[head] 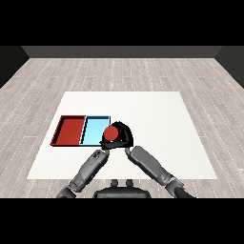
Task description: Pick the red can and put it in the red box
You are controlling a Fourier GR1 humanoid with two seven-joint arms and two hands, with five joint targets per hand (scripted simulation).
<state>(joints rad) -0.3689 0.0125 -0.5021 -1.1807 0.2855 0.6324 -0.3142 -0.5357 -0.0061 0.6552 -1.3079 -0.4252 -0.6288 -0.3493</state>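
- White bench carries both trays.
- Red can is held in the curled right hand, right of the red tray, beside the blue tray, seemingly for carrying leftward.
- Left hand: finger state cannot be told.

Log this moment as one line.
right hand: curled round red can | can: at light blue tray's right edge | red tray: no can

No text, label, brand, number or sign can be read on anything here
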